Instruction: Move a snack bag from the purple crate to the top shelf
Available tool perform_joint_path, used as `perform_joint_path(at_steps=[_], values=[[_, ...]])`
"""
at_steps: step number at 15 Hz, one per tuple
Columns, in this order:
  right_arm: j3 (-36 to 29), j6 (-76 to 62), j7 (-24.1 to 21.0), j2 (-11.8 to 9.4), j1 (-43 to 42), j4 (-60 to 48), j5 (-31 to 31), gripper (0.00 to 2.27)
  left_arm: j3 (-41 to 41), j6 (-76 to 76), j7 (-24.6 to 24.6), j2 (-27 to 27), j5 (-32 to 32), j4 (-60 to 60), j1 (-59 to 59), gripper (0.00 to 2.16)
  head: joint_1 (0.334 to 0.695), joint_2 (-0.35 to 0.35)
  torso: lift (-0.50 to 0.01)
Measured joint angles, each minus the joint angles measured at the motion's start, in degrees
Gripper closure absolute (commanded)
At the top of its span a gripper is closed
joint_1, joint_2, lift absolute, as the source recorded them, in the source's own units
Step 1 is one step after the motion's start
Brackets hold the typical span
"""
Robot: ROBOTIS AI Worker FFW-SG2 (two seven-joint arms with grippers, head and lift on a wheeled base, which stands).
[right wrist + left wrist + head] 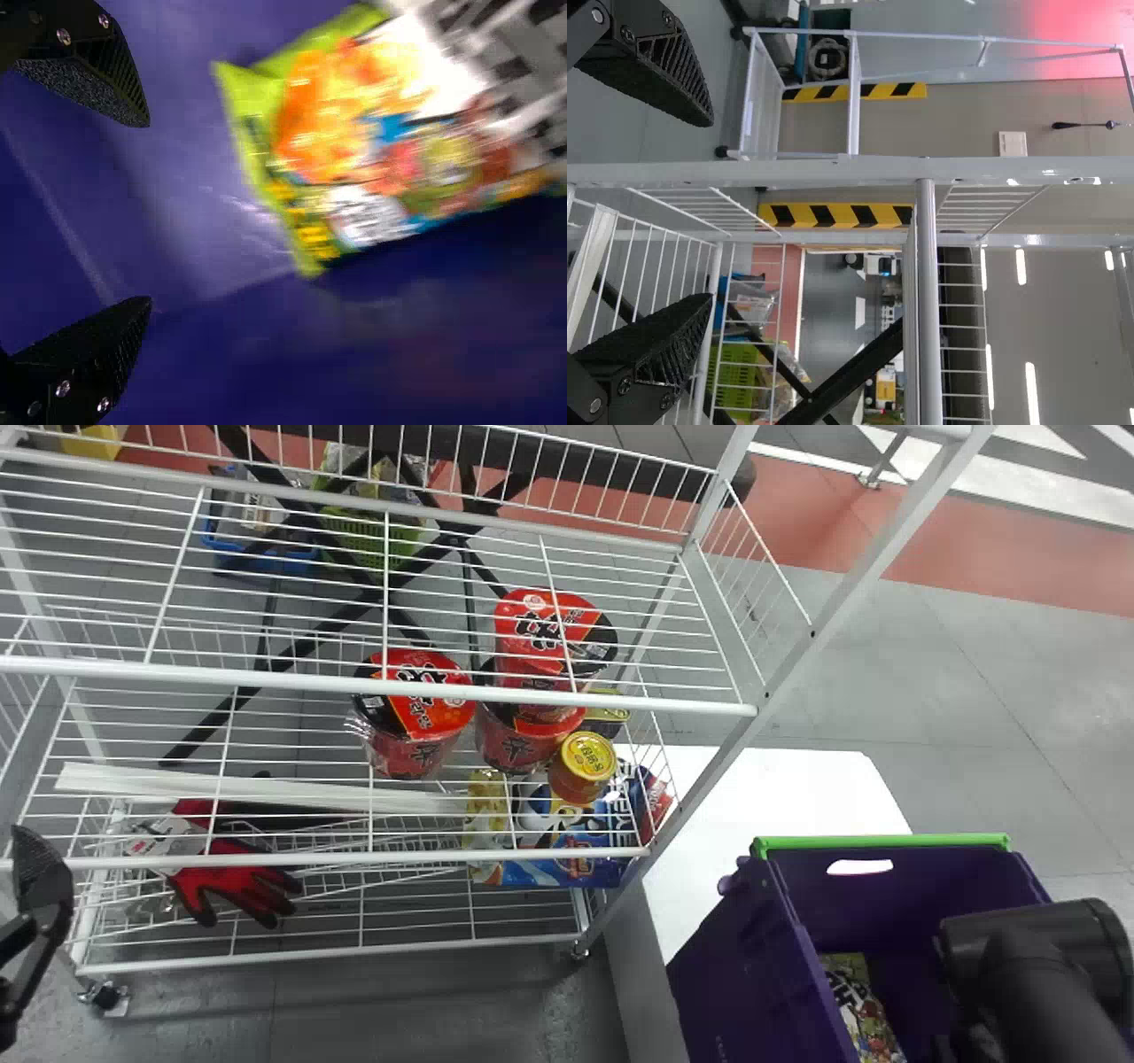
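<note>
The purple crate (735, 957) stands at the lower right of the head view, with a snack bag (859, 1005) lying inside. My right gripper's arm (1036, 983) reaches down into the crate. In the right wrist view the colourful snack bag (372, 159) lies beyond my right gripper (146, 212), whose fingers are spread with nothing between them. My left gripper (35, 895) is at the head view's left edge, beside the shelf rack. Its fingers stand apart and empty in the left wrist view, where the left gripper (713, 208) faces the rack. The top shelf (354, 682) is white wire.
Red noodle cups (416, 717), a yellow-lidded can (582, 766) and a blue package (567, 859) sit on lower rack levels. Red gloves (239, 881) lie at the lower left. A white table (780, 788) adjoins the rack's right post.
</note>
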Motion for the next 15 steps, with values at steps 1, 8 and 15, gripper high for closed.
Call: perform_joint_path(at_steps=[1, 8, 15], values=[[0.7, -2.0, -0.2, 0.0, -1.1, 1.2, 0.2, 0.11, 0.0, -0.1, 0.0, 0.0, 0.0, 0.0, 0.0, 0.12, 0.695, -0.350, -0.453], [6.1, -10.6, 0.0, 0.1, -4.8, 7.0, 5.1, 0.11, -0.4, -0.8, 0.0, 0.1, 0.1, 0.9, -0.7, 0.12, 0.695, -0.350, -0.453], [10.0, -23.2, 0.3, 0.8, -5.2, 11.8, 6.9, 0.11, -0.9, -2.9, 0.0, -0.2, 0.2, 3.2, -1.7, 0.12, 0.695, -0.350, -0.453]])
